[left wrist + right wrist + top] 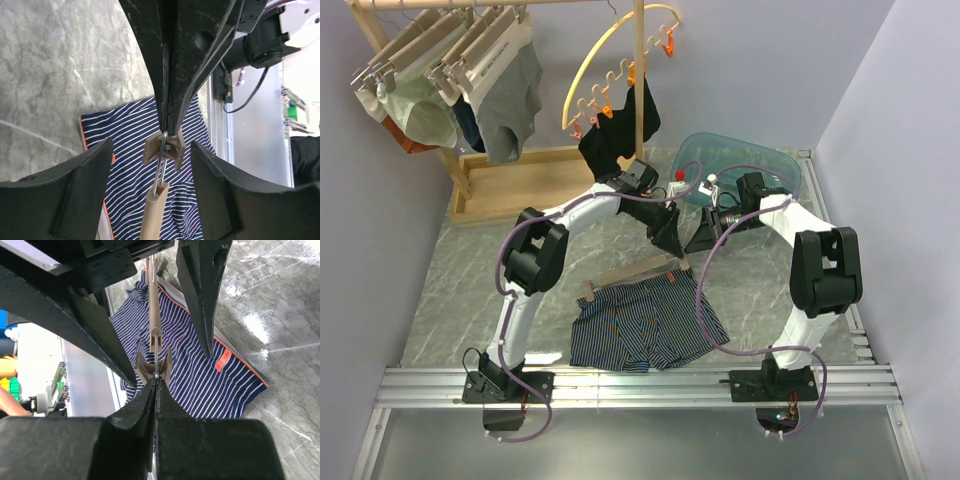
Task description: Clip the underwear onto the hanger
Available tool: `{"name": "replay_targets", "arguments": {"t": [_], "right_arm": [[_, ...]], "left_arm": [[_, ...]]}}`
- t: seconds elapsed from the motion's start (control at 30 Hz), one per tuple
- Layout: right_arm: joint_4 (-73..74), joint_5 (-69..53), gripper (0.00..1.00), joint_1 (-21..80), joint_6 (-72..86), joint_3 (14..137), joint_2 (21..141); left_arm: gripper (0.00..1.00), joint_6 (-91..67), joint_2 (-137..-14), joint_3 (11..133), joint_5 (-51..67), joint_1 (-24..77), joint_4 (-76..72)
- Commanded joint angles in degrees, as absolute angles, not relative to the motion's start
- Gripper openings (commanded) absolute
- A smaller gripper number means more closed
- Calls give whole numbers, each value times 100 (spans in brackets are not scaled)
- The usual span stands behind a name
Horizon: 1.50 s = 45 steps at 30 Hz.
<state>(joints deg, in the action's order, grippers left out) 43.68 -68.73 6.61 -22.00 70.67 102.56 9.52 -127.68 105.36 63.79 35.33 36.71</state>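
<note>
The underwear [640, 325], navy with pale pinstripes, lies flat on the marble table near the front. It also shows in the left wrist view [125, 165] and the right wrist view [200, 370]. The hanger [632, 275], a pale wooden bar, lies over the underwear's far edge. My right gripper [156, 381] is shut on the wire of the hanger's end clip [165, 150], holding that end above the fabric. My left gripper [151, 146] is open, its fingers [197, 300] standing on either side of the same clip without touching it.
A wooden rack [440, 60] with clothes on hangers stands at the back left on a wooden base [520, 180]. A yellow arc with orange pegs [620, 60] holds a black garment [620, 130]. A clear blue tub [740, 165] sits at the back right.
</note>
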Motion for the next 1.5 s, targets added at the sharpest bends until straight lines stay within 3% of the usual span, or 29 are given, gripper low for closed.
{"name": "replay_targets", "arguments": {"t": [0.0,0.07,0.17,0.27,0.4,0.5,0.67,0.8,1.0,1.03,1.47], "right_arm": [[4324,-6908,0,747,-2276,7128,9896],[4324,-6900,0,756,-2276,7137,9888],[4263,-6908,0,756,-2215,7128,9905],[4254,-6908,0,756,-2189,7137,9897],[4184,-6873,0,747,-2153,7119,9888],[4184,-6890,0,773,-2145,7128,9914],[4131,-6777,3,765,-2039,7137,9905],[4053,-6443,28,695,-1768,7111,9888],[3219,-5670,29,317,-941,6768,9756],[3147,-5530,33,316,-853,6628,9747],[2672,-4483,44,966,-299,6495,10572]], "left_arm": [[67,835,-12753,10556,6793,3560,3393],[66,809,-12770,10547,6864,3559,3358],[57,765,-12779,10503,6943,3551,3305],[41,791,-12788,10477,7013,3551,3287],[12,896,-12806,10494,7023,3560,3445],[0,967,-12788,10477,7049,3559,3507],[0,1273,-12814,10582,7128,3525,3787],[0,1502,-12858,10652,7102,3489,3963],[0,1863,-12955,10793,7023,3419,4306],[0,1881,-12955,10810,7031,3410,4324],[0,1986,-12938,10802,7049,3375,4421]]}}
